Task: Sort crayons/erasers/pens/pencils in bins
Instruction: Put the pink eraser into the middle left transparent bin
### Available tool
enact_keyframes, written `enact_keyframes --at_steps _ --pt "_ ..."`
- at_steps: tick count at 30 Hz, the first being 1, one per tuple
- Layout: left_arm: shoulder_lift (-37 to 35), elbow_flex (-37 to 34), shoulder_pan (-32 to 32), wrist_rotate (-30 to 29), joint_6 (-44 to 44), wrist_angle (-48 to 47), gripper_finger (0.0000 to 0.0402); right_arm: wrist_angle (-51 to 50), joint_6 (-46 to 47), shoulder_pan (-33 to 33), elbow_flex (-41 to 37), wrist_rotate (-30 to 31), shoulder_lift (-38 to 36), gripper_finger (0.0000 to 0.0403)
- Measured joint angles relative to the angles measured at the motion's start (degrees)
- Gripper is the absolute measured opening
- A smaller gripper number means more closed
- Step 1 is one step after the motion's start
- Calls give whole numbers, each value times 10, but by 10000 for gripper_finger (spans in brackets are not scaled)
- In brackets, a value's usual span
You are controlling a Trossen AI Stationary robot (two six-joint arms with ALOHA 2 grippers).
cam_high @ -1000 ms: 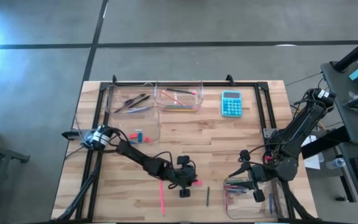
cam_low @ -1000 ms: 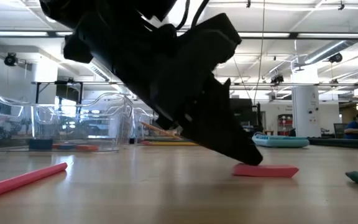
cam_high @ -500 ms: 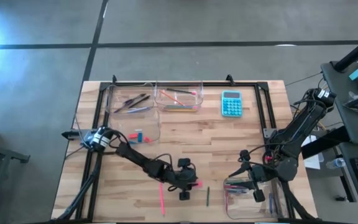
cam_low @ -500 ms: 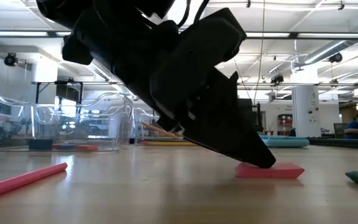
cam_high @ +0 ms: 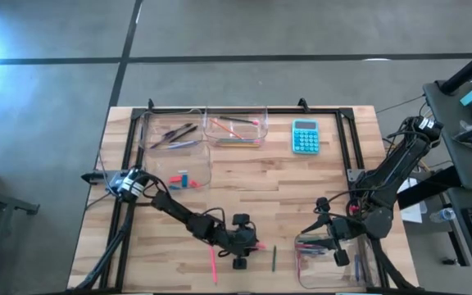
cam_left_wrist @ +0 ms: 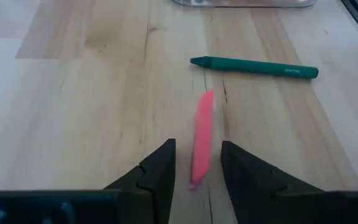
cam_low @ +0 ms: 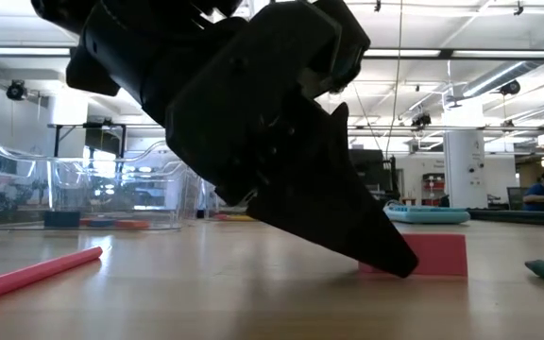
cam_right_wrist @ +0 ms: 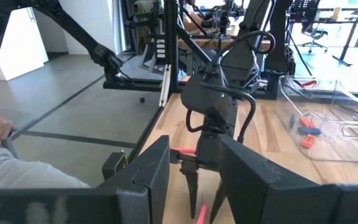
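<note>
Wooden table [cam_high: 244, 176] below, left tool [cam_left_wrist: 196, 168] down at the boards, its fingers parted, astride a pink eraser [cam_left_wrist: 201, 137] standing on edge between the tips. A green crayon [cam_left_wrist: 253, 66] lies just beyond. Right tool [cam_high: 334, 246] sits part-open over a clear bin [cam_high: 365, 264], gripping nothing.

green crayon [cam_left_wrist: 253, 66] beyond pink eraser [cam_left_wrist: 201, 139], bare wood around

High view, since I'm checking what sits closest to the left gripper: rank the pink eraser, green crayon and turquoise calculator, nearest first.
From the left gripper, near the table's front middle:
1. Pink eraser, right at the fingers.
2. Green crayon, just to its right.
3. Calculator, far back on the right.
</note>
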Motion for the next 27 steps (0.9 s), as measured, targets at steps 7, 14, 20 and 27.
enact_keyframes --at_steps 7,14,20,27 --pt "-9 4 0 -23 1 -14 15 0 -1 0 0 0 0 123" --pt "-147 6 -2 -135 7 -202 7 -7 6 0 0 0 0 123" --pt "-327 -30 -19 -289 -99 -498 5 -14 9 0 -1 0 0 123" --pt "-501 -174 -7 -316 -288 -640 14 -13 0 0 -1 0 0 123"
